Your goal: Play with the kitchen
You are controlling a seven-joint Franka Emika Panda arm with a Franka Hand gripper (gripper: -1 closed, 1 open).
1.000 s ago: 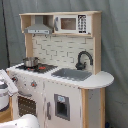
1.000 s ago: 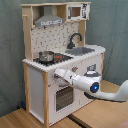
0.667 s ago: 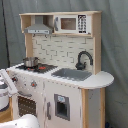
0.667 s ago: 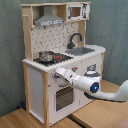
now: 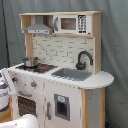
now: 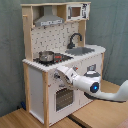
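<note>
The kitchen (image 5: 65, 95) (image 6: 37, 80) is a white and light-wood toy unit. It has a grey hood (image 6: 49, 21), a microwave (image 5: 70, 23), a black faucet (image 5: 84, 59), a grey sink (image 5: 72, 74) and a metal pot (image 6: 46, 56) on the stovetop. In the second exterior view my gripper (image 6: 61, 75) is up against the front panel at the knobs, just above the oven door (image 6: 63, 98). My white arm (image 6: 92, 85) reaches in from the second exterior view's right. In the first exterior view only part of the arm (image 5: 5, 87) shows at the left edge.
A grey curtain (image 5: 112, 45) hangs behind the kitchen. The unit stands on a wooden surface (image 6: 20, 119). A rounded white counter end (image 5: 102, 79) sticks out beside the sink. A white rounded robot part (image 5: 22, 122) fills the bottom left of the first exterior view.
</note>
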